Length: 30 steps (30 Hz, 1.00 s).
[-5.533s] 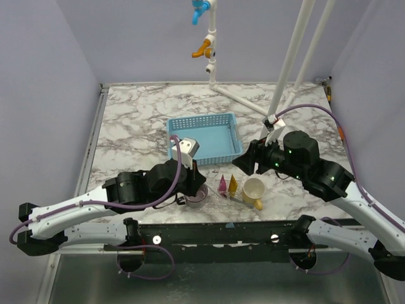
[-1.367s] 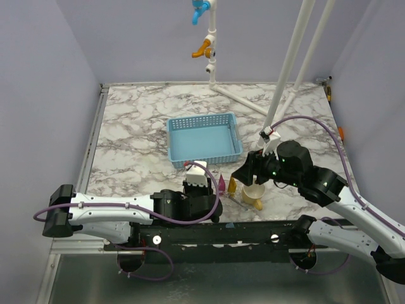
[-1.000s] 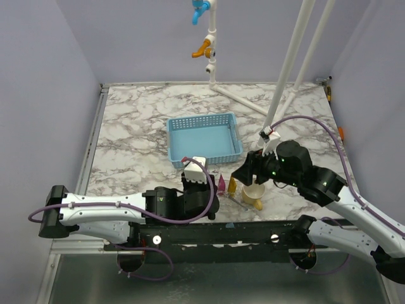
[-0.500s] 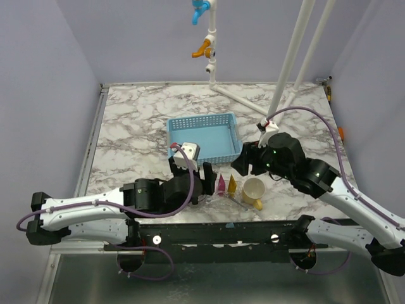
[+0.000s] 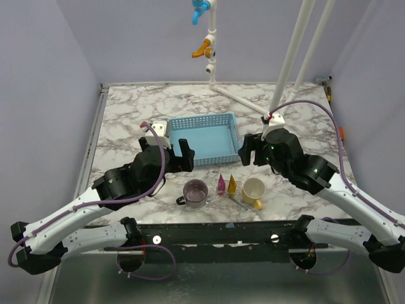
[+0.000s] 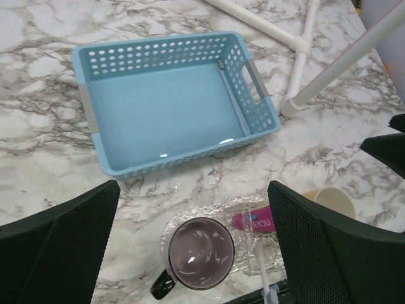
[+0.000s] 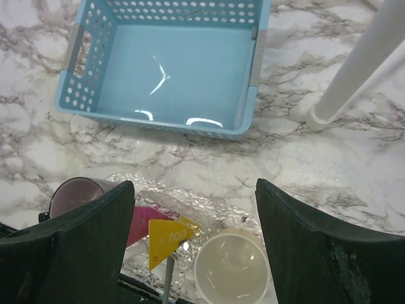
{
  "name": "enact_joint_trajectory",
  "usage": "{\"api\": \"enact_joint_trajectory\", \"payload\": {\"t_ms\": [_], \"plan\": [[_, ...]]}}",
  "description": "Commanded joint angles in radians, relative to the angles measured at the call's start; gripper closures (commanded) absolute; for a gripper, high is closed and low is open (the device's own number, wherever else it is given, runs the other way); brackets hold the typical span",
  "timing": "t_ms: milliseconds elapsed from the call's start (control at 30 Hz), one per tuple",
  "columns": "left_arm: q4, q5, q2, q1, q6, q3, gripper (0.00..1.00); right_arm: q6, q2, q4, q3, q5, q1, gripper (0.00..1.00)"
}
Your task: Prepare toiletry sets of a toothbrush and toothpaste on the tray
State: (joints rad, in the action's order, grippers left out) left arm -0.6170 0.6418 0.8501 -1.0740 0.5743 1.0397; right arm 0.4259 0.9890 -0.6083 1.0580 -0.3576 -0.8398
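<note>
While neither arm is holding anything right now, the setup looks about done. Going left to right: the left hand (image 5: 169, 154) hangs over the table (image 5: 126, 120) just left of the blue mesh basket (image 5: 205, 137), jaws spread wide with nothing between them. Down near the front edge sits a purple mug (image 6: 199, 253), empty as far as the left wrist view shows, and it seems to rest on the crinkly clear tray (image 7: 209, 201). Next comes the toothpaste: the pink tube (image 7: 142, 225) and the yellow tube (image 7: 168, 239) side by side on the tray, touching or near enough. Two toothbrushes lie on the tray, a white one by the pink tube and a grey one by the yellow tube, next to the yellow mug (image 7: 231, 263), which also looks empty. The right hand (image 5: 252, 147) hovers by the basket's right end, behind the yellow mug, fingers wide apart and empty too. So both tubes are placed, but only one brush is visible, meaning probably one full set and one missing its brush. The basket is bare.
</note>
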Motion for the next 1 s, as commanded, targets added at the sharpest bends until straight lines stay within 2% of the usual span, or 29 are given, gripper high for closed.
{"api": "enact_joint_trajectory", "payload": {"t_ms": [0,167,333,600,767,833,900,967], "plan": [[-0.054,-0.071,-0.028,0.086,-0.092,0.052,0.01,-0.061,0.002,-0.002,0.043,-0.119,0.04,0.2],[-0.062,-0.107,-0.054,0.177,-0.127,0.054,0.01,-0.093,0.019,0.014,0.067,-0.112,0.14,0.19],[-0.052,-0.142,-0.079,0.255,-0.144,0.037,0.01,-0.119,0.005,0.031,0.085,-0.013,0.328,0.19],[-0.034,-0.205,-0.095,0.401,-0.182,0.015,0.01,-0.096,-0.001,0.029,0.124,0.058,0.525,0.18],[-0.016,-0.244,-0.095,0.492,-0.192,0.003,0.01,-0.056,0.008,0.001,0.154,0.048,0.572,0.17],[-0.003,-0.256,-0.099,0.513,-0.191,-0.009,0.01,-0.048,0.001,0.007,0.161,0.072,0.572,0.13],[0.016,-0.256,-0.107,0.521,-0.194,-0.026,0.01,-0.05,-0.006,0.012,0.164,0.08,0.572,0.02],[0.032,-0.246,-0.116,0.522,-0.197,-0.042,0.01,-0.048,-0.01,0.003,0.172,0.067,0.571,0.0]]}}
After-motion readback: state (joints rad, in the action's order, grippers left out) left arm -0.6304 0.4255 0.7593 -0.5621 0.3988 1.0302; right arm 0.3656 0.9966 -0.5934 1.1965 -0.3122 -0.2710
